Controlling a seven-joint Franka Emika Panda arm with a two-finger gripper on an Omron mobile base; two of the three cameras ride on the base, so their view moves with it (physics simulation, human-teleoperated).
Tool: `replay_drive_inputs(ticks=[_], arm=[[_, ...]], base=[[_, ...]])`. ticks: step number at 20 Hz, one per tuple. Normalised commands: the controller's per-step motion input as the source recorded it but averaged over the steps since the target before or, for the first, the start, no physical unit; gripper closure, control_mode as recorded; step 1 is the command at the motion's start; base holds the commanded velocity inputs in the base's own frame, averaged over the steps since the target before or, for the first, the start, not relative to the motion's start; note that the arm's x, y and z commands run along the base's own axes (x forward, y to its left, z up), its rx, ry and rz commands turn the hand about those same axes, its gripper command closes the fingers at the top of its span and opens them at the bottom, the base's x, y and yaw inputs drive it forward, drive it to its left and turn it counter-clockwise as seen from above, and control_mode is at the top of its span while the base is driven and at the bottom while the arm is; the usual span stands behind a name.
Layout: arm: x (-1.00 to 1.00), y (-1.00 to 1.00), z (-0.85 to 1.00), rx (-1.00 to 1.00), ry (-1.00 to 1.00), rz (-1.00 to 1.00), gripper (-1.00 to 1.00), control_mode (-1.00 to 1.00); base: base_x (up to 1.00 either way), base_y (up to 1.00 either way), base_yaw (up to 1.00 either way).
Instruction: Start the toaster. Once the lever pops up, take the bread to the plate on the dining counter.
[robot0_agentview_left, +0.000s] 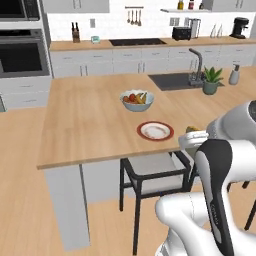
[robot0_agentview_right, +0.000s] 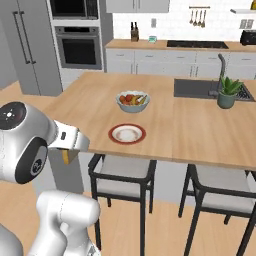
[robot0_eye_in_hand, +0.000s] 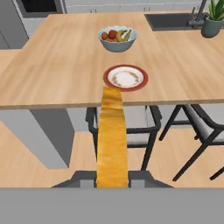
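Note:
My gripper (robot0_eye_in_hand: 112, 177) is shut on the bread (robot0_eye_in_hand: 112, 135), a golden-brown slice seen edge-on, reaching up the middle of the hand view. The slice's far end points at the plate (robot0_eye_in_hand: 125, 78), round with a red-brown rim, near the front edge of the dining counter (robot0_eye_in_hand: 52, 65). The hand hovers short of that edge, above a chair. In the left base view the bread (robot0_agentview_left: 192, 129) peeks out just right of the plate (robot0_agentview_left: 155, 131). In the right base view the bread (robot0_agentview_right: 67, 156) hangs below the hand, left of the plate (robot0_agentview_right: 127, 134). The black toaster (robot0_agentview_left: 181, 33) stands on the back worktop.
A white fruit bowl (robot0_agentview_left: 136, 99) sits behind the plate. A sink with tap (robot0_agentview_left: 196, 67) and a potted plant (robot0_agentview_left: 211, 81) lie at the counter's right. Black-framed chairs (robot0_agentview_left: 150, 177) are tucked under the front edge, one (robot0_agentview_right: 220, 200) further right.

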Motion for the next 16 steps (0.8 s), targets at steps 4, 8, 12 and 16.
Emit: replay_drive_inputs(ticks=[4, 8, 12, 16], arm=[[0.00, 0.00, 0.00, 0.00, 0.00, 0.00, 1.00, 1.00], [0.00, 0.00, 0.00, 0.00, 0.00, 0.00, 1.00, 1.00], [0.00, 0.00, 0.00, 0.00, 0.00, 0.00, 1.00, 1.00], [0.00, 0.00, 0.00, 0.00, 0.00, 0.00, 1.00, 1.00]], base=[[0.45, -0.20, 0.10], [0.41, -0.27, 0.08], [0.47, -0.39, 0.00], [0.52, -0.13, -0.09]])
